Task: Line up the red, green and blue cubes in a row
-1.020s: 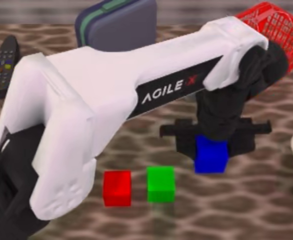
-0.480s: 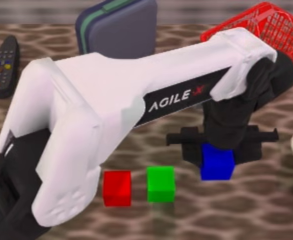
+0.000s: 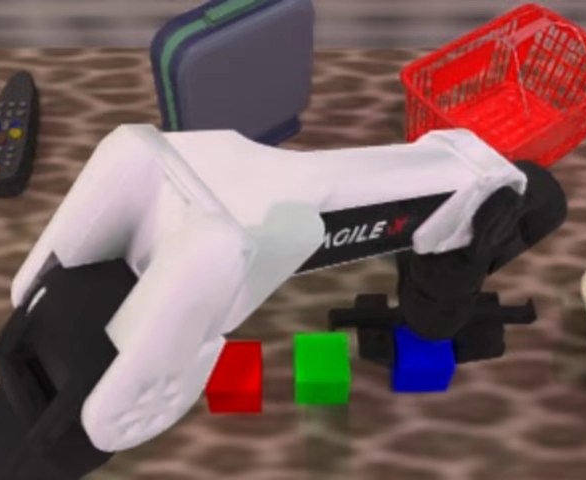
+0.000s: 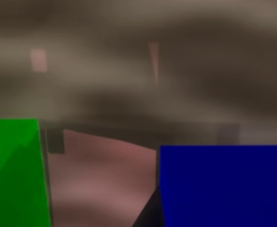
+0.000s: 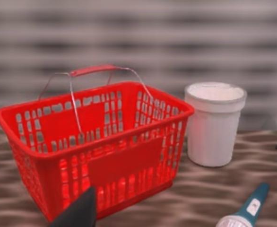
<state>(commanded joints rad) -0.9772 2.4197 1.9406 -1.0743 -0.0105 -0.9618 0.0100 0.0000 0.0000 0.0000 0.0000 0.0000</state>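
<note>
1. The red cube (image 3: 235,376) and green cube (image 3: 321,367) sit side by side on the tabletop (image 3: 533,420), a small gap between them.
2. The left pincer (image 3: 422,345) is clamped on the blue cube (image 3: 422,363), at 3 o'clock of the green one. Judged best: set it level with the other two, matching their gap, before letting go.
3. The remote (image 3: 6,132), at 10 o'clock, the grey case (image 3: 235,62), at 12, and the red basket (image 3: 508,85), at 1, lie well apart; nothing blocks the row.
4. The right arm is not in the top view; whether its pincer is open cannot be told.
</note>
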